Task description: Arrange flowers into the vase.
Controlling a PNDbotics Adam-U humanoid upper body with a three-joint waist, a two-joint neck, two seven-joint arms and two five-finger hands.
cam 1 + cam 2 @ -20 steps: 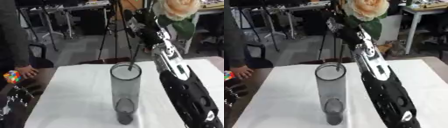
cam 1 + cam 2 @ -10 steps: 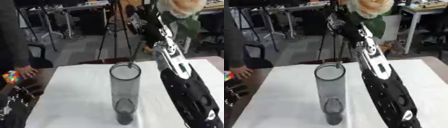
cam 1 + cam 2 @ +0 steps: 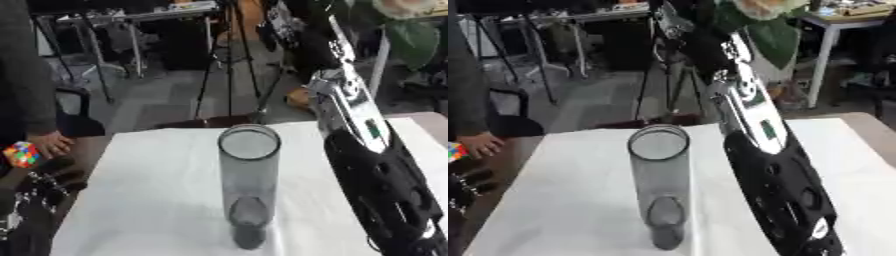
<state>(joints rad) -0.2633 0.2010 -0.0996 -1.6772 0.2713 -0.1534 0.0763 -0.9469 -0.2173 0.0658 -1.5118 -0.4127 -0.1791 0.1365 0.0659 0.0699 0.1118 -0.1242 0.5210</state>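
Flower (image 3: pixel 765 7) raised high above the vase (image 3: pixel 658 185), right hand (image 3: pixel 680 25) beside it, grip unclear

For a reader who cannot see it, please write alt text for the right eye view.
The robot's right arm reaches up across the picture, with a pale flower and green leaves at the top edge. A tall clear vase stands empty on the white table; the hand itself cannot be made out.

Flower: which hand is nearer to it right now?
Right. The right hand is raised at the top of the view, just left of the flower. The left hand sits low in the lower left corner, beside the white cloth, far below the flower.
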